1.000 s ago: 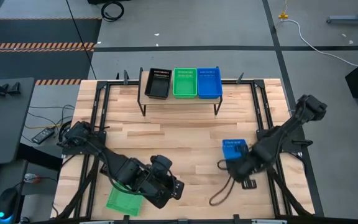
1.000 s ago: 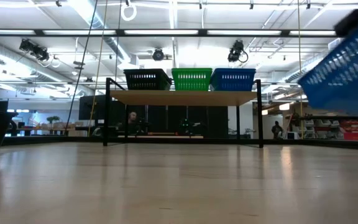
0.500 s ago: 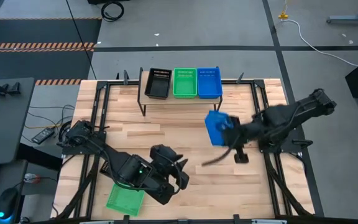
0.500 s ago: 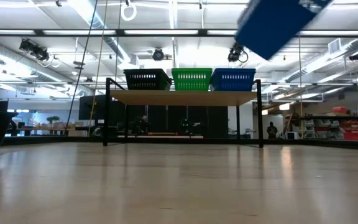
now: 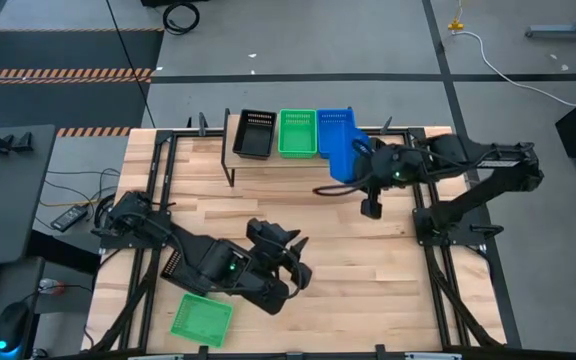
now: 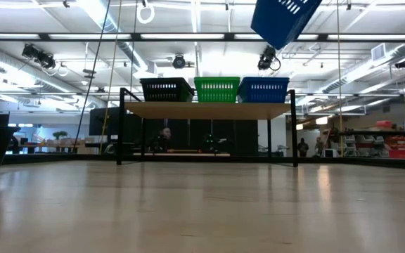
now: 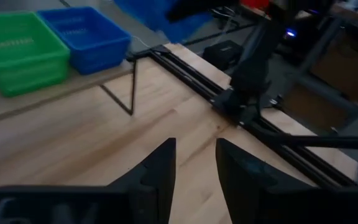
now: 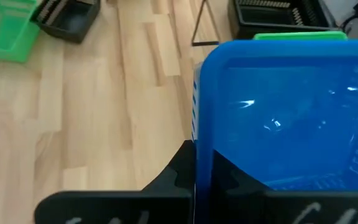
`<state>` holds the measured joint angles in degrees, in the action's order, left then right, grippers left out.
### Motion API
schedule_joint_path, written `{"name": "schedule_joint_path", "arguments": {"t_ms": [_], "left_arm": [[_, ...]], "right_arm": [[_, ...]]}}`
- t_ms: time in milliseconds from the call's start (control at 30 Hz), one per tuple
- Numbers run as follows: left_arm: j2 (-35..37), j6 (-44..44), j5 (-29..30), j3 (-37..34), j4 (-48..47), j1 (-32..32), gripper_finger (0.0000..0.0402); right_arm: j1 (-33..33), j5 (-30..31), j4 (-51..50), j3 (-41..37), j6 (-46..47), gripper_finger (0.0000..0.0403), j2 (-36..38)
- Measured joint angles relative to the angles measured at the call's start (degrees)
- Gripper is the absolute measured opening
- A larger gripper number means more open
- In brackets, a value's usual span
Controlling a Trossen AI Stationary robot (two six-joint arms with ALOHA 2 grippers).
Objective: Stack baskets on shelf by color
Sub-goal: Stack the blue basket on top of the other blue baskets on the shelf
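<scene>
Blue basket (image 5: 340,152) swung up from mid-table, now tilted above shelf (image 5: 290,158), wall clamped in right gripper (image 5: 364,168); level, centre over shelved blue basket (image 6: 264,89), lower straight; left gripper (image 5: 290,268) part-open, empty, mid-table

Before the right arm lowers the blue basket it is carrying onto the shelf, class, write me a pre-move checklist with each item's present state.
1. right gripper shut on the carried blue basket: ok.
2. Carried basket level: not ok, tilted in the low view.
3. Carried basket lined up over the blue basket on the shelf: cannot tell.
4. shelf colour order black, green, blue: ok.
5. left gripper clear of the shelf: ok, over the table's near half.
</scene>
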<state>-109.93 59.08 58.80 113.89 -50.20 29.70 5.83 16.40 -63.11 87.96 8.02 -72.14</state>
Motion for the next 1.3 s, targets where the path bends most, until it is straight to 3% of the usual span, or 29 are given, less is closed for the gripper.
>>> {"name": "schedule_joint_path", "arguments": {"t_ms": [433, 900, 1300], "left_arm": [[-3.84, -10.03, -14.52, 0.00, 14.52, -3.23, 0.0121], [-4.94, -10.24, -18.89, 0.00, 18.12, -3.24, 0.0121], [-4.92, -10.02, -31.69, 0.02, 20.18, -6.74, 0.0121]], "right_arm": [[-8.57, -6.04, 3.94, 0.00, -7.44, 0.0007, -2.11], [-14.91, -6.17, 8.62, 0.00, -12.60, 0.0007, -2.84], [-22.21, -9.24, 7.42, 0.00, -20.80, 0.0007, -2.88]]}}
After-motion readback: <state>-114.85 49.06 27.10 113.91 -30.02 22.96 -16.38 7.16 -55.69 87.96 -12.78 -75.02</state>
